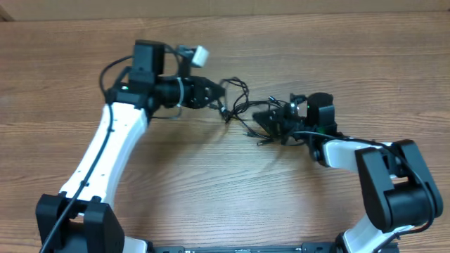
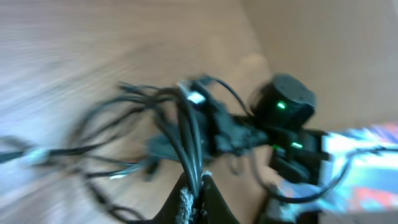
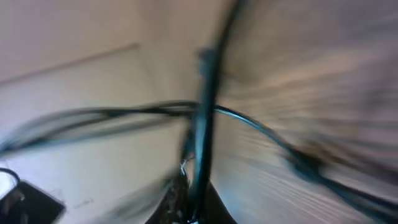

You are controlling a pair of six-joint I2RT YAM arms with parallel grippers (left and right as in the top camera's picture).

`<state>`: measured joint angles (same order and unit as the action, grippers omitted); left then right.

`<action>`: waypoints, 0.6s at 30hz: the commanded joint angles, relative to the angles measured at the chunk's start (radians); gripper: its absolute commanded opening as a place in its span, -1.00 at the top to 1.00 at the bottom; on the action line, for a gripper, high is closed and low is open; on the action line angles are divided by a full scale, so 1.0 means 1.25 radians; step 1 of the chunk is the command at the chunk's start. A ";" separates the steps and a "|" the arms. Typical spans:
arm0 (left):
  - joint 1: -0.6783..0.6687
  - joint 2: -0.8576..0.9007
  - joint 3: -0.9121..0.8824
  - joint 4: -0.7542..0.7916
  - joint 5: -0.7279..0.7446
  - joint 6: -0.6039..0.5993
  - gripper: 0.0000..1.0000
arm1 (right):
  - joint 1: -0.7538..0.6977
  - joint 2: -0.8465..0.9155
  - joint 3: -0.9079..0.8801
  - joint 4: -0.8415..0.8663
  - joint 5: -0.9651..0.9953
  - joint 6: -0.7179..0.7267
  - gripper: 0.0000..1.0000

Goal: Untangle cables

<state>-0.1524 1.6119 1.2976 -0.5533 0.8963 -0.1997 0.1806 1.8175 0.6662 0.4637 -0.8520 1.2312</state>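
Note:
A tangle of thin black cables [image 1: 242, 112] hangs above the wooden table between my two arms. My left gripper [image 1: 219, 96] is shut on several cable strands at the tangle's left end; the left wrist view shows the cables [image 2: 186, 134] pinched between its fingers [image 2: 198, 186]. My right gripper [image 1: 271, 121] is shut on a cable at the tangle's right end; the blurred right wrist view shows a cable [image 3: 205, 112] running up from its fingers [image 3: 194, 193]. Loops and small plug ends hang loose between the grippers.
The wooden table [image 1: 232, 197] fills the view. The white left arm [image 1: 105, 154] runs along the left side. The right arm's black base [image 1: 394, 190] sits at the lower right. A white block [image 1: 200, 55] is on the left wrist.

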 commanded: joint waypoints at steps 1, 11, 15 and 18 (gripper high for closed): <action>0.104 -0.022 0.014 0.002 -0.091 -0.014 0.91 | -0.098 -0.013 0.003 -0.115 -0.137 -0.226 0.92; 0.327 -0.022 0.011 -0.124 -0.098 -0.009 0.91 | -0.431 -0.013 0.003 -0.233 -0.287 -0.380 0.92; 0.319 -0.021 0.011 -0.170 -0.094 -0.008 0.60 | -0.471 -0.013 0.003 -0.232 -0.291 -0.386 -0.02; 0.270 -0.021 0.009 -0.199 -0.099 -0.007 -0.72 | -0.456 -0.013 0.003 -0.233 -0.306 -0.423 -0.99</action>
<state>0.2455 1.6115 1.2980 -0.7826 0.7795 -0.2100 -0.4114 1.8168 0.6659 0.1684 -1.1858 0.7727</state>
